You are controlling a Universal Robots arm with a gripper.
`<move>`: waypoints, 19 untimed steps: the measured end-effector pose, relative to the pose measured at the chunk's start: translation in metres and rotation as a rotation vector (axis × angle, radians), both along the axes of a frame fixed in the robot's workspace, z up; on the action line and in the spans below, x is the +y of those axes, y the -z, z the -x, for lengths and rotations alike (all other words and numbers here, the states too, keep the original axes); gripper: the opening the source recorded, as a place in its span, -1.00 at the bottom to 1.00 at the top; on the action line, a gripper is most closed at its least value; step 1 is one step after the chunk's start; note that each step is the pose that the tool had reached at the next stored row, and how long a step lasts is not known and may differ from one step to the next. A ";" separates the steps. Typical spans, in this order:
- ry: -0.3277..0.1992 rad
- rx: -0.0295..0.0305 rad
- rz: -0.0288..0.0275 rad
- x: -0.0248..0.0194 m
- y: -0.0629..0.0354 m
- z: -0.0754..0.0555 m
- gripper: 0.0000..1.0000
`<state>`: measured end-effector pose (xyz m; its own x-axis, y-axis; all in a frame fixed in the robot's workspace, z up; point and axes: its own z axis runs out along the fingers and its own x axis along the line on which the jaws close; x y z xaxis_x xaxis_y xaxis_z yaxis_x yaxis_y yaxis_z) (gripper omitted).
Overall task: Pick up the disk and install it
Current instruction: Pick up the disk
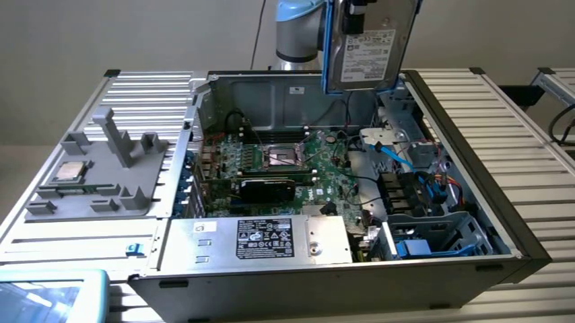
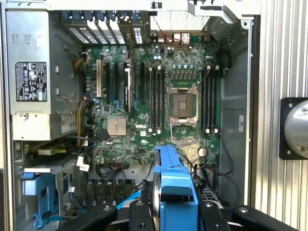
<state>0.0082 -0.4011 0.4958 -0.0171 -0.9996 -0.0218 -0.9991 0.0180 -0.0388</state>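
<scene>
Nearest the wrist camera, we record the disk (image 2: 177,190) edge-on in its blue carrier. The gripper (image 2: 173,214) is clamped on it, a black finger (image 2: 140,214) on either side. In the exterior view the disk (image 1: 364,54) hangs upright below the robot arm (image 1: 297,33), white label facing the camera, above the far side of the open computer case (image 1: 467,141) and apart from the motherboard (image 1: 287,168). We note the CPU socket (image 2: 183,104) open, and the power supply (image 1: 260,239) along the near wall. The drive cage (image 1: 449,232) sits at the exterior view's right, well apart from the disk. A CPU chip (image 1: 70,171) rests on the grey fixture (image 1: 117,168) outside the case.
</scene>
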 end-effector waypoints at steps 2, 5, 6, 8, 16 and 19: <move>0.000 -0.0001 0.0002 -0.0036 0.0000 0.000 -0.25; 0.000 -0.0002 0.0003 -0.0097 0.0000 0.000 -0.25; 0.001 -0.0002 0.0003 -0.0119 0.0000 0.000 -0.25; 0.001 -0.0002 0.0004 -0.0165 0.0000 -0.001 -0.25; 0.001 -0.0002 0.0002 -0.0357 0.0000 -0.001 -0.25; 0.001 -0.0001 0.0005 -0.0424 0.0000 -0.001 -0.25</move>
